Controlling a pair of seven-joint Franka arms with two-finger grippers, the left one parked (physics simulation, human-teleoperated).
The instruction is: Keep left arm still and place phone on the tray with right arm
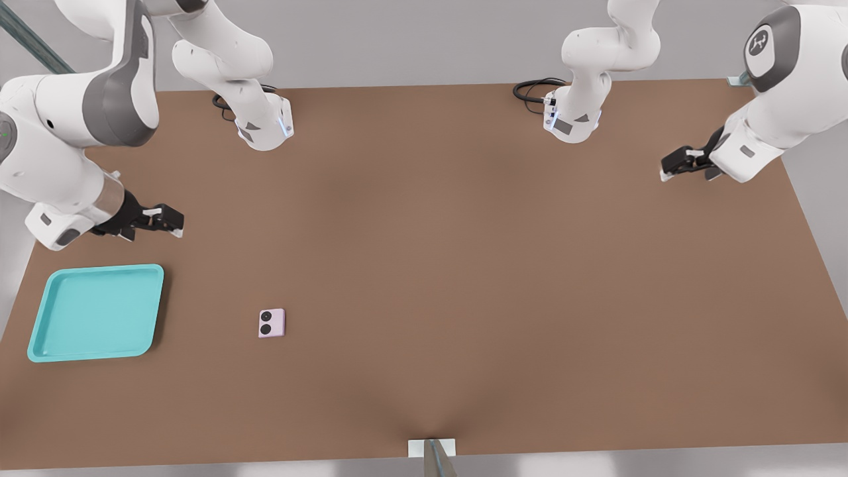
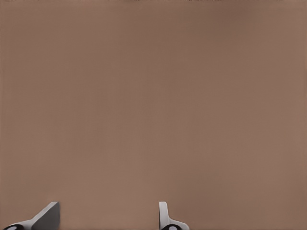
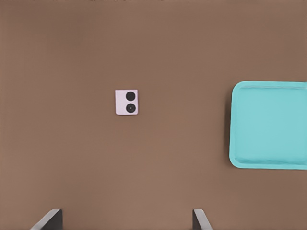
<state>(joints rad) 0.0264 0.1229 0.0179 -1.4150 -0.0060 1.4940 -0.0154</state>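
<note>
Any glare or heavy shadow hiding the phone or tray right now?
Front view: even light, no glare; phone and tray sharp, tray casting a soft shadow toward the front view's right, gripper open near the tray. Right wrist view: flat lighting, both clear.

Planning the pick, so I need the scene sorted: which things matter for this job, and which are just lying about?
For the job:
phone, flat on the table
turquoise tray, nothing in it
right arm's tool, open, hovering near the tray

Just there:
black cables by the arm bases
</note>
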